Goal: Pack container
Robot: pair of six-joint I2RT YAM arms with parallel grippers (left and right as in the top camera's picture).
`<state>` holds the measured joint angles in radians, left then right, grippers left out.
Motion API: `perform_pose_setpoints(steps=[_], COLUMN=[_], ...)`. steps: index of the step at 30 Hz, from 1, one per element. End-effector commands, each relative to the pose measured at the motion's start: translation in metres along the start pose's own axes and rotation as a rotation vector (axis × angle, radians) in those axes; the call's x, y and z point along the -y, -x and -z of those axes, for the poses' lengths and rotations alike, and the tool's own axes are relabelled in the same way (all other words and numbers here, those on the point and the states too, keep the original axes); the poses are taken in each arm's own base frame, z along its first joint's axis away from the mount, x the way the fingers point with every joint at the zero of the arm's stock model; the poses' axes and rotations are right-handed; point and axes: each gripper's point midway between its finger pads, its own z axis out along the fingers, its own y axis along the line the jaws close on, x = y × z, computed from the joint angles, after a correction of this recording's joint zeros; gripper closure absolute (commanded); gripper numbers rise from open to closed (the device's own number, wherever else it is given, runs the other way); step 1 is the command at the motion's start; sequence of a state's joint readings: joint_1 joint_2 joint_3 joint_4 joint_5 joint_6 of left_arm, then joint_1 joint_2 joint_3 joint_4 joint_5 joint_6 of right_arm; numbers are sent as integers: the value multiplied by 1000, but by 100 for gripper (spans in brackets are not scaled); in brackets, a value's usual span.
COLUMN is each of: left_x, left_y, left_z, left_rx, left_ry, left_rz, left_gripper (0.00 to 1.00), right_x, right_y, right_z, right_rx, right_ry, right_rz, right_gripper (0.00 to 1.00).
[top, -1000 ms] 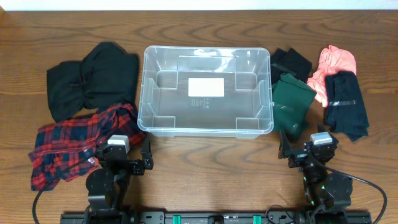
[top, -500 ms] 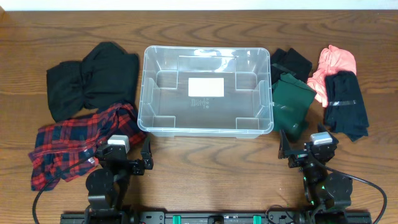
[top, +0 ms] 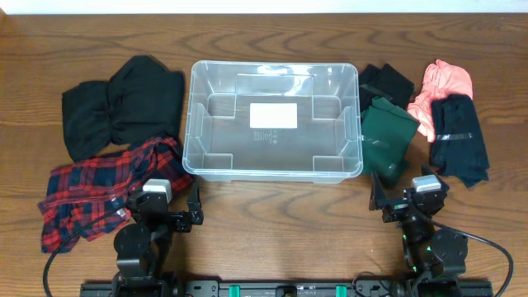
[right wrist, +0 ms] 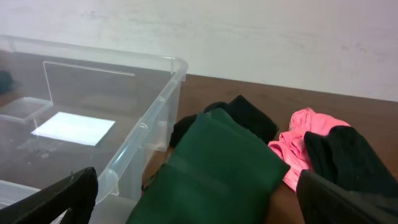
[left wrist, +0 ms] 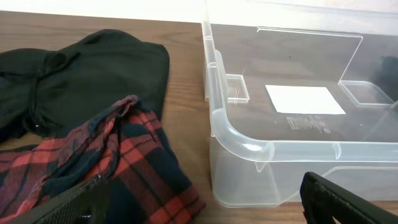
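On the wooden table (top: 272, 247) there are six pieces of clothing and one bin. Two pieces lie at the left: a black garment (top: 120, 103) towards the back and, in front of it and overlapping its near edge, a red plaid shirt (top: 99, 191). The left gripper (left wrist: 200, 183) sits low at the table's front edge beside the plaid shirt, its two fingers (left wrist: 68, 202) spread wide apart with nothing between them.

The single container (top: 191, 124) stands upright in the middle of the table, between the two groups of clothes, with one white label (top: 273, 115) on its clear base.

Four pieces lie at the right: a small black piece (top: 386, 81) at the back, a dark green folded cloth (top: 386, 140) just beside the container's right wall, a pink garment (top: 444, 89), and a dark garment (top: 458, 147) overlapping the pink one's front. The right gripper (right wrist: 196, 179) sits at the front edge near the green cloth, its two fingers (right wrist: 62, 196) likewise wide apart and holding nothing.
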<state>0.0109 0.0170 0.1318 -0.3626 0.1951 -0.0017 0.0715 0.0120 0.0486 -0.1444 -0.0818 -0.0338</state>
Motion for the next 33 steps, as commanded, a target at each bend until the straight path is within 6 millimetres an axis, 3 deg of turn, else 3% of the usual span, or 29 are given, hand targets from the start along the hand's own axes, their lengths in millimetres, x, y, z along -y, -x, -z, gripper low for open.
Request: perform_pose_setpoints(steps=[1,4,11,15,18,22,26,29,33], left_x=[-1,-1,-1,-1,-1,-1,-1,-1,-1], left_y=[-10,-10,-10,-10,-10,-10,-10,-10,-10], left_z=[-3,-3,-3,-3,-3,-3,-3,-3,-3], left_rx=[-23,-23,-23,-23,-23,-23,-23,-23,-23], left_ry=[4,4,4,4,4,4,4,4,4], left_rz=[-6,-7,-7,-7,-7,-7,-7,-7,-7], left_gripper=[2,2,2,2,2,2,2,2,2], right_x=[0,-12,-35,-33,-23,-11,-7,-6,-6], right_y=[4,9,63,79,104,131,147,152,141], right_z=[0,0,12,14,12,-4,-34,-58,-83], right_rx=[27,42,240,212,169,-11,-260,-398,-568], right_ry=[1,73,233,228,173,94,93,109,111], right_rz=[-10,-85,-144,-213,-233,-216,-114,-83,-164], right_gripper=[1,1,1,1,1,1,1,1,1])
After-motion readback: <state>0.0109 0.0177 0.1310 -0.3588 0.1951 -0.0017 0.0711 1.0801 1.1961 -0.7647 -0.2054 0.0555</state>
